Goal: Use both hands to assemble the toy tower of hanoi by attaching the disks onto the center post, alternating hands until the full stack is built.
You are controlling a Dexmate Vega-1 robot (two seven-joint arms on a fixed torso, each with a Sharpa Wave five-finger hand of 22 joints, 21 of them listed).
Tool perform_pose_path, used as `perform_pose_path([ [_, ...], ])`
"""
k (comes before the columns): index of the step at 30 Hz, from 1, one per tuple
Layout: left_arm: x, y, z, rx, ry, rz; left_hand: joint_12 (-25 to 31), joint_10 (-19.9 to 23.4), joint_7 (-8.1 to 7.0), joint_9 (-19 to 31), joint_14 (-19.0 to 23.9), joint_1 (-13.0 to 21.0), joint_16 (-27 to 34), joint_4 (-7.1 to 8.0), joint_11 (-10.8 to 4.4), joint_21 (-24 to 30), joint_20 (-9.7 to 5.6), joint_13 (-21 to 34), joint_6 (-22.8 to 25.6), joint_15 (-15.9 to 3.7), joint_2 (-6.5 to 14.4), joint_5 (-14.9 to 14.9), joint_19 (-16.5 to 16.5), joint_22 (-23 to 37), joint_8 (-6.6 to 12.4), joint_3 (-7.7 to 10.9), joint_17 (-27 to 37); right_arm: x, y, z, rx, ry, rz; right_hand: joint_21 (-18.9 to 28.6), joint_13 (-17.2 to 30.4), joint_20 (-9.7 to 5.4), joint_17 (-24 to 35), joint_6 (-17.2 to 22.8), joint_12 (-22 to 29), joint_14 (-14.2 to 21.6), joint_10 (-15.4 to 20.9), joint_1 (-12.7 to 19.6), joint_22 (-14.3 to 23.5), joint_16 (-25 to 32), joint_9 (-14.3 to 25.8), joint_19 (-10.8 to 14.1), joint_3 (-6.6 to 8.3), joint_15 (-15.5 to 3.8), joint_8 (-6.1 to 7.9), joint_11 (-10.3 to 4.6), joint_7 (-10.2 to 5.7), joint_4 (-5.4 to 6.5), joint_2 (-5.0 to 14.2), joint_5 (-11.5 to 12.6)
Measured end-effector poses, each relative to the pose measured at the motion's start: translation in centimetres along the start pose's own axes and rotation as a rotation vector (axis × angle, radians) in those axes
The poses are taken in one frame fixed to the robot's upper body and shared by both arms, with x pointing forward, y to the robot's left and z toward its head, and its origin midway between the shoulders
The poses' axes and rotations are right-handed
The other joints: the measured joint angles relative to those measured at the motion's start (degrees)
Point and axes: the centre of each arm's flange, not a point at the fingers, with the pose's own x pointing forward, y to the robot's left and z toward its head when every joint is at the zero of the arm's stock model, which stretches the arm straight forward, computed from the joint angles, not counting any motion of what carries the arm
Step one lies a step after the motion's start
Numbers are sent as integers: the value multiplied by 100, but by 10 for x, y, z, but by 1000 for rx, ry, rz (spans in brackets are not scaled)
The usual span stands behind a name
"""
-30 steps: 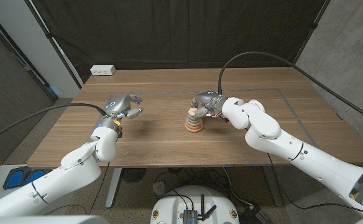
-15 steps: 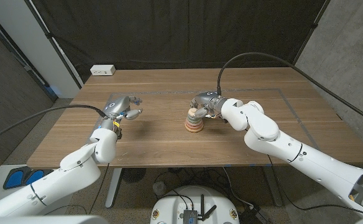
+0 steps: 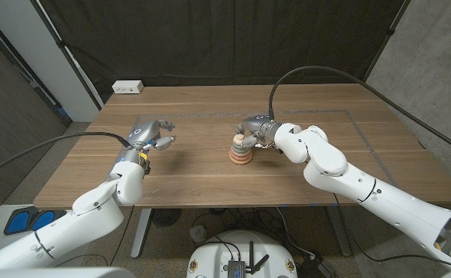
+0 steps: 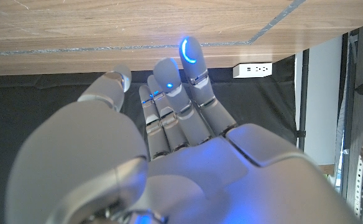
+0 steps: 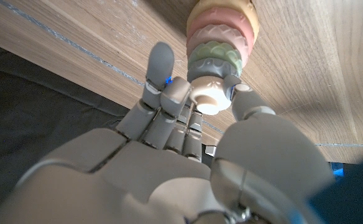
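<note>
My right hand [image 3: 255, 128] is pinching the cream knob [image 5: 209, 95] atop the ring stack [image 3: 240, 152]; my left hand [image 3: 150, 133] is hovering empty, fingers apart.

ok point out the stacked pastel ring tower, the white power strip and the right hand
stacked pastel ring tower [image 3: 240, 150], head view, middle rings
white power strip [image 3: 127, 87], head view, top face
right hand [image 3: 258, 129], head view, back of hand

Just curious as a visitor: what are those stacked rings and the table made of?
The stacked rings look like matte pastel silicone or painted wood; their ribbed, soft-looking surface leaves it open. The table appears wooden, with visible brown grain, possibly veneer.
</note>
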Motion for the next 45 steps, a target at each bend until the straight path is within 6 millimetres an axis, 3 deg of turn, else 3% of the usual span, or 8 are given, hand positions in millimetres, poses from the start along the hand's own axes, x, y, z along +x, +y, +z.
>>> perform_pose_path([
  [15,-1,1,0,-1,2,4,0,34,-6,0,0,0,0,9,-13,0,0,30,49,0,0,-1,0,-1,0,24,0,-2,-2,-1,-16,6,5,-45,-184,61,-26,-460,0,-142,-449,-115,-31,-182,-61,-102,-64,61,-213,77,49,18,-266,-38],
  [34,-1,0,-2,-5,7,10,0,35,-7,0,21,0,0,9,-8,0,0,29,49,22,0,-1,0,-2,0,23,19,-8,-6,-6,-10,22,-4,-45,-326,83,-50,-545,37,-203,-577,-242,-59,-333,-71,-165,-87,82,-214,131,75,42,-392,-89],
  [45,1,-1,-2,-22,13,19,0,35,-19,29,-4,0,-88,8,-7,0,0,29,37,23,0,-1,0,-2,0,23,-36,-21,-11,-19,51,66,-62,-45,-422,61,17,-326,112,-67,-270,-196,-58,-263,-42,-98,-86,30,-100,-53,-17,42,-344,-135],
])
